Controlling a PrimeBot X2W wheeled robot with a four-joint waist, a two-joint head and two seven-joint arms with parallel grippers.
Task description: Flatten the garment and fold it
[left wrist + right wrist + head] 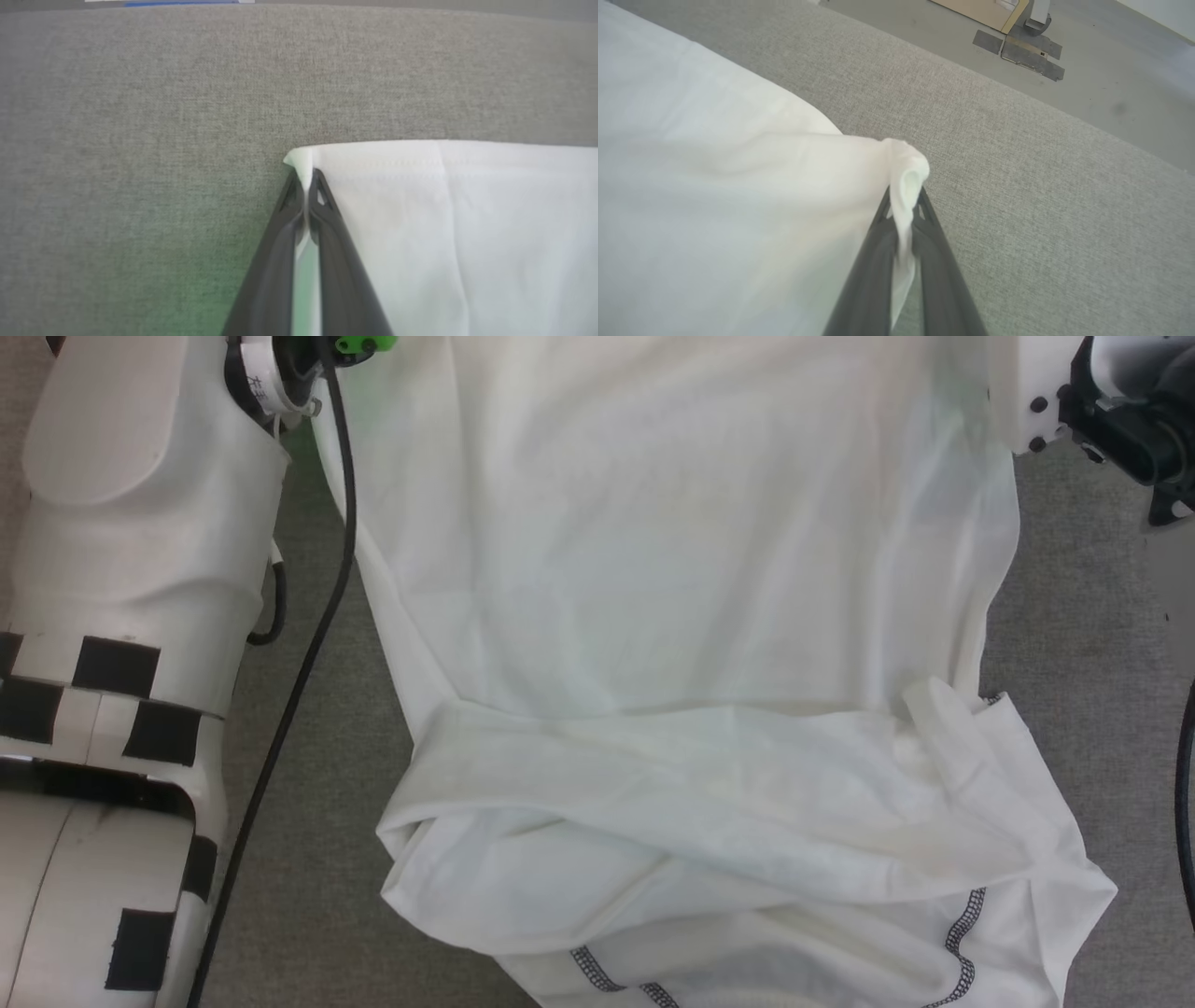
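Now | left gripper point(306, 181) pinching garment point(672, 569) corner | right gripper point(906, 198) pinching another corner

— Where is the garment point(672, 569) laid?
— It is spread over the table point(1074, 616), with a band of it folded across its near part.

— What is placed beside it?
— The left forearm point(131, 569) is set to its left, and a cable point(308, 644) is run between them.

— And the far corners?
— One is pinched in the left gripper point(306, 179), short of the table's far edge. The other is pinched in the right gripper point(903, 200), with the floor point(1087, 56) seen beyond the table's edge.
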